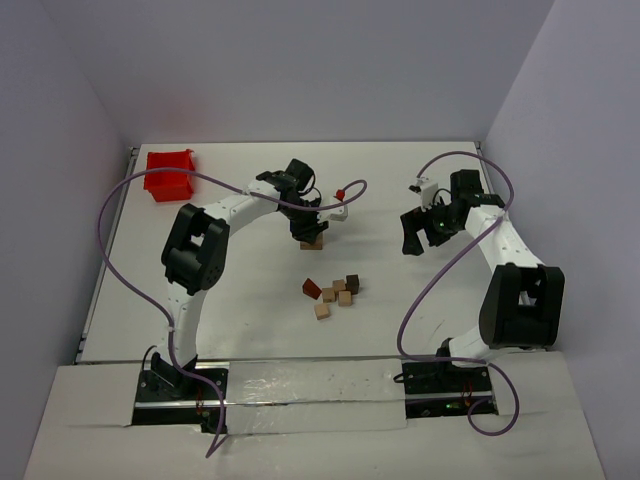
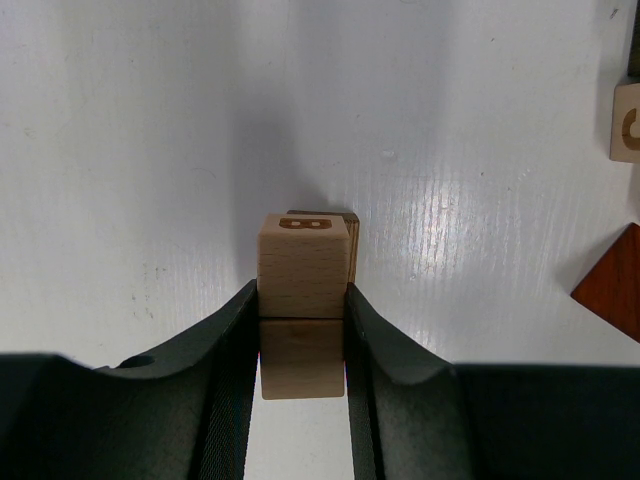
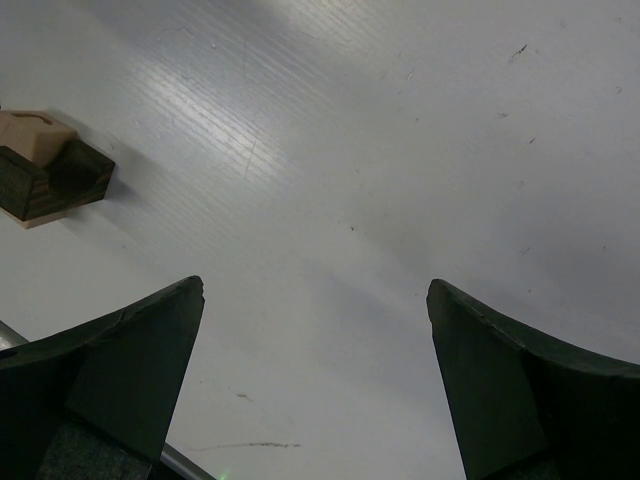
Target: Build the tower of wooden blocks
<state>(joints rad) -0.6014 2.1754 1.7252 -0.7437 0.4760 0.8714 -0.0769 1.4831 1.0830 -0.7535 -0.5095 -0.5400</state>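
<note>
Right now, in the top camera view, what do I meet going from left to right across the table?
Red bin → left gripper holding the wood block tower → dark brown cube → right gripper.

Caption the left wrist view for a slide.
Left gripper clamped on the light tan wood block tower; a reddish-brown wedge lies loose at the right edge.

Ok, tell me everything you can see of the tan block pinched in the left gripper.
The light tan wood block is a cube with fine horizontal grain and a dark engraved mark, like a B, on its top face. The left gripper is shut on it, one black finger flat against each side. A seam crosses it between the fingers, so it may be two stacked cubes. A darker brown block sits right behind it, showing at its right edge.
</note>
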